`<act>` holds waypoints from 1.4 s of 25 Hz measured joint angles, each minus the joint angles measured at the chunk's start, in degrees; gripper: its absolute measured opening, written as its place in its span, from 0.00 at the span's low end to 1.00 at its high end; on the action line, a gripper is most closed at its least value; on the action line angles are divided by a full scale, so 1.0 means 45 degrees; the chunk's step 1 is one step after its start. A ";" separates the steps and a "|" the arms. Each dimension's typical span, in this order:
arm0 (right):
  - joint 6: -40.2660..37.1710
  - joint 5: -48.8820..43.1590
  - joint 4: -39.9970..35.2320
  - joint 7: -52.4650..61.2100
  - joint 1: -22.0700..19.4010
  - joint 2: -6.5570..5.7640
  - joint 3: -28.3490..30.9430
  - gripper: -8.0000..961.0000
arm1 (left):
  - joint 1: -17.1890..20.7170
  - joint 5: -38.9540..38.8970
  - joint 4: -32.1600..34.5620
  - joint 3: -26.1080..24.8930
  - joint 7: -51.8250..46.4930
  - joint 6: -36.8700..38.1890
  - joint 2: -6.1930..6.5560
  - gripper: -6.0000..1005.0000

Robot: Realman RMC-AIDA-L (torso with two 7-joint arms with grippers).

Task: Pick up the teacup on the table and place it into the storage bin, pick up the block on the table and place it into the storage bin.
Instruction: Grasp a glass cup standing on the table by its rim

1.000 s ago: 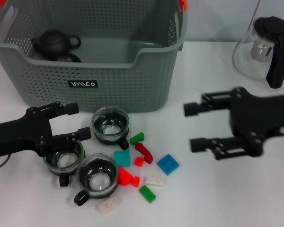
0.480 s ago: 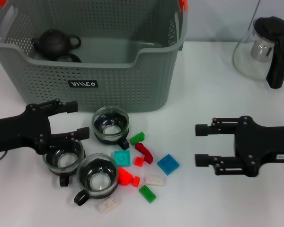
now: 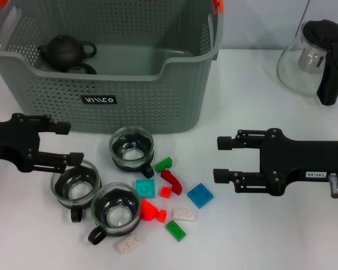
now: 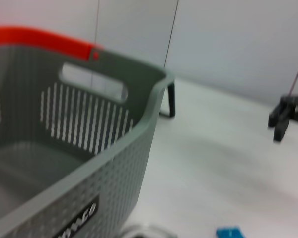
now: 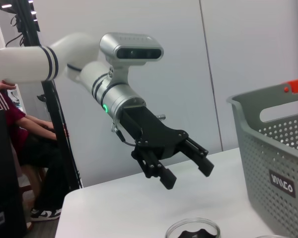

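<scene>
Three glass teacups (image 3: 128, 148) are seen grouped on the white worktop (image 3: 259, 236), just in front of the storage bin (image 3: 112, 101); one more teacup (image 3: 75, 187) sits left of centre and a third (image 3: 116, 211) is nearest the front edge. Scattered blocks are found beside them: a blue block (image 3: 199, 195), a teal block (image 3: 145, 188), a green block (image 3: 163, 164), red pieces (image 3: 170, 181) and pale ones (image 3: 185, 214). The storage bin is placed at the back left, its black label (image 3: 98, 100) facing forward, and a dark teapot (image 3: 65, 50) is lying inside it. A glass jug (image 3: 314, 59) with a black handle is stood at the back right.

The left end effector (image 3: 65, 143) is held just left of the cups, fingers spread wide apart, with nothing gripped; its lower finger is close above the rim of the left-hand teacup. The right end effector (image 3: 224, 160) is held over bare worktop to the right of the blocks, fingers also parted wide and empty. From the right wrist view, the left end effector is shown raised above the worktop with its fingers apart.
</scene>
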 joint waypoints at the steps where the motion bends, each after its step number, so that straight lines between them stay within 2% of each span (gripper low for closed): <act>1: 0.0027 0.0006 0.0000 -0.0003 0.0025 -0.0011 0.0015 0.75 | -0.0039 0.0198 0.0425 0.0202 -0.0513 0.0006 -0.0011 0.84; 5: 0.0172 0.0046 0.0006 0.0020 0.0079 -0.0095 0.0041 0.75 | -0.0379 0.1043 0.1632 0.0849 -0.2325 0.0066 -0.0046 0.84; 10: 0.0200 0.0061 0.0012 0.0062 0.0146 -0.0171 0.0048 0.75 | -0.0898 0.2624 0.2262 0.1617 -0.4186 -0.0106 -0.0197 0.84; 19: 0.0567 0.0026 0.0011 0.0079 0.0369 -0.0258 0.0052 0.75 | -0.1407 0.3751 0.2458 0.2663 -0.5568 -0.0298 -0.0233 0.84; 28: 0.0803 0.0048 -0.0043 0.0069 0.0437 -0.0341 0.0052 0.75 | -0.2004 0.5910 0.2512 0.3431 -0.7123 -0.1443 -0.0608 0.84; 35: 0.0870 0.0082 -0.0018 0.0096 0.0526 -0.0342 0.0061 0.75 | -0.2070 0.6419 0.2520 0.4004 -0.7854 -0.1780 -0.0688 0.84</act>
